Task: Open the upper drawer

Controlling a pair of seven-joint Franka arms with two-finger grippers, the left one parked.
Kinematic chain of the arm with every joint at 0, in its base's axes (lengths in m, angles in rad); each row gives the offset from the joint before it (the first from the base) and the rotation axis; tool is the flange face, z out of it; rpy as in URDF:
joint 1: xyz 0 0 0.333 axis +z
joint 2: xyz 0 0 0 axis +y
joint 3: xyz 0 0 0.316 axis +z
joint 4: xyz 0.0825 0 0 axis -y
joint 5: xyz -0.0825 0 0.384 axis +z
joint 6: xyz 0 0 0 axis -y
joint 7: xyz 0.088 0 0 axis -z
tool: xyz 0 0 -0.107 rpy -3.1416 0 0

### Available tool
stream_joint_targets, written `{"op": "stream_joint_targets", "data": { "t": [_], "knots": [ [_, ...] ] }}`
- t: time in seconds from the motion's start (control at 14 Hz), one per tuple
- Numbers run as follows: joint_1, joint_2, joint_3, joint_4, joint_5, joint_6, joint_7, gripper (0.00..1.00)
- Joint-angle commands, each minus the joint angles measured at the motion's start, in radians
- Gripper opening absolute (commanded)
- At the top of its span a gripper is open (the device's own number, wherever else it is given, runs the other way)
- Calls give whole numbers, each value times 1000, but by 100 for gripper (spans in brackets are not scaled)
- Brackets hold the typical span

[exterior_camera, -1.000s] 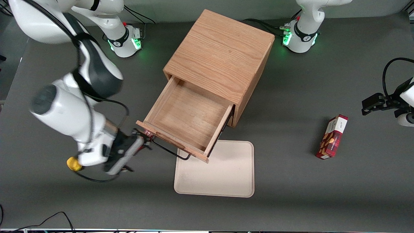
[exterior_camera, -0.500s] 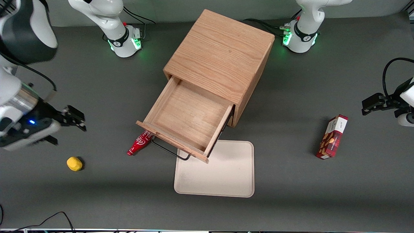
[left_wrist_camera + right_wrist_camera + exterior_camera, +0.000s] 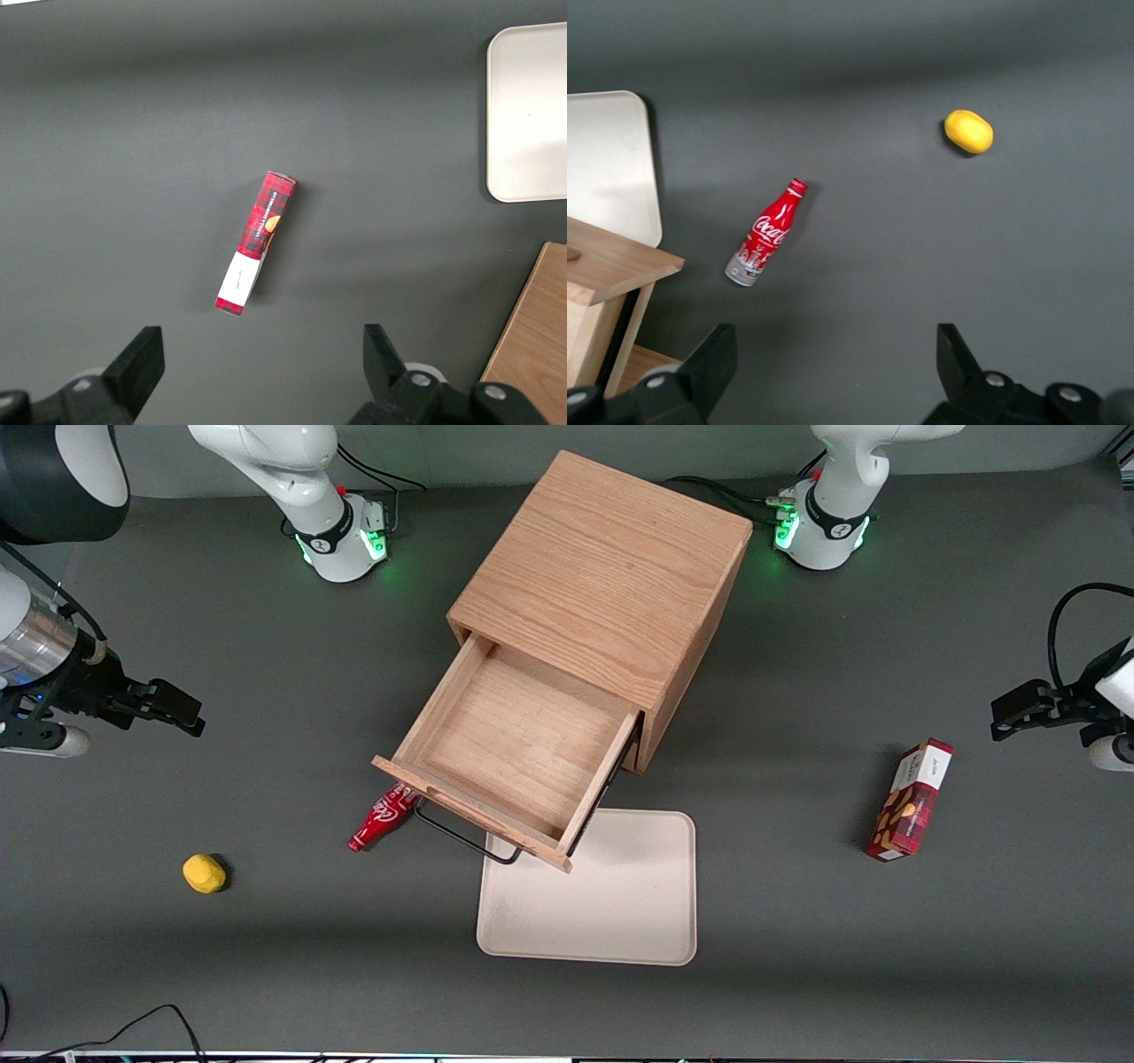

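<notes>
Upper drawer [image 3: 518, 753] pulled out of the oak cabinet [image 3: 602, 576].
We see our gripper [image 3: 168, 713], fingers spread and empty, raised toward the working arm's end, at the drawer's nine o'clock.

A matte dark-grey desk [image 3: 797, 992] fills the scene under even overhead light, its surface plain and unmarked. A paler grey wall [image 3: 461, 447] shows as a narrow strip along the desk's edge farthest from the front camera. An oak cabinet [image 3: 611, 576] stands mid-desk, its grain bright on top, with a soft shadow spread on the desk toward the parked arm's end. A broad, dim band of shadow crosses the desk nearer the camera. A black cable [image 3: 133, 1020] loops in at the nearest edge, toward the working arm's end.
</notes>
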Motion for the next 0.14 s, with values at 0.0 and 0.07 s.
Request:
{"op": "stream_joint_targets", "data": {
  "t": [0.0, 0.07],
  "knots": [
    [-14, -27, -3, -23, 16, -6, 22, 100],
    [-16, -29, -3, -23, 18, -6, 19, 100]
  ]
}}
